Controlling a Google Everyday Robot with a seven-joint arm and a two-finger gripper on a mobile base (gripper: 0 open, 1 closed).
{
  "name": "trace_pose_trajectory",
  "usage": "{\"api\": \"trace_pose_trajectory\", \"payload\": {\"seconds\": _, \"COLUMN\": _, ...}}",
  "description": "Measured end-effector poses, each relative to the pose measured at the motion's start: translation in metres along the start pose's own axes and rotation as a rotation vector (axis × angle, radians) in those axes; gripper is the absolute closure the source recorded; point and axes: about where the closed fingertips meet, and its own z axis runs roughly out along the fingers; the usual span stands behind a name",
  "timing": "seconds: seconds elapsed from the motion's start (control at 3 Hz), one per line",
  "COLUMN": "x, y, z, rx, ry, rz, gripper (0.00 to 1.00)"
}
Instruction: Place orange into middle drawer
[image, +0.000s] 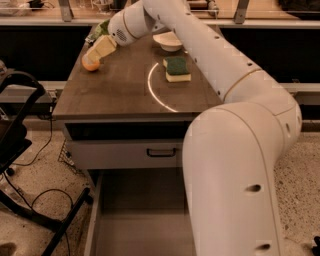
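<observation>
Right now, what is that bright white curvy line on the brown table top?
Camera view: it looks like glare, a curved streak of reflected light on the brown wooden table top, beside the green-and-yellow sponge; the pale gripper is at the small round orange; the open grey drawer below lies in shadow.

hand (96, 55) at orange (90, 65) | middle drawer (140, 225) left side apparently free | arm (240, 165) covers right
</observation>
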Motion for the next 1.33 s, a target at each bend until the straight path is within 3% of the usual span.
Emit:
{"api": "trace_pose_trajectory", "payload": {"seconds": 0.67, "x": 0.016, "y": 0.005, "z": 0.074, "rx": -0.048, "ry": -0.072, "rz": 0.084, "gripper": 0.0}}
{"api": "trace_pose_trajectory", "payload": {"seconds": 1.0, "x": 0.027, "y": 0.005, "z": 0.094, "rx": -0.045, "ry": -0.093, "rz": 0.114, "gripper": 0.07}}
{"api": "trace_pose_trajectory", "payload": {"seconds": 1.33, "x": 0.026, "y": 0.007, "z": 0.096, "rx": -0.05, "ry": -0.09, "rz": 0.112, "gripper": 0.3}}
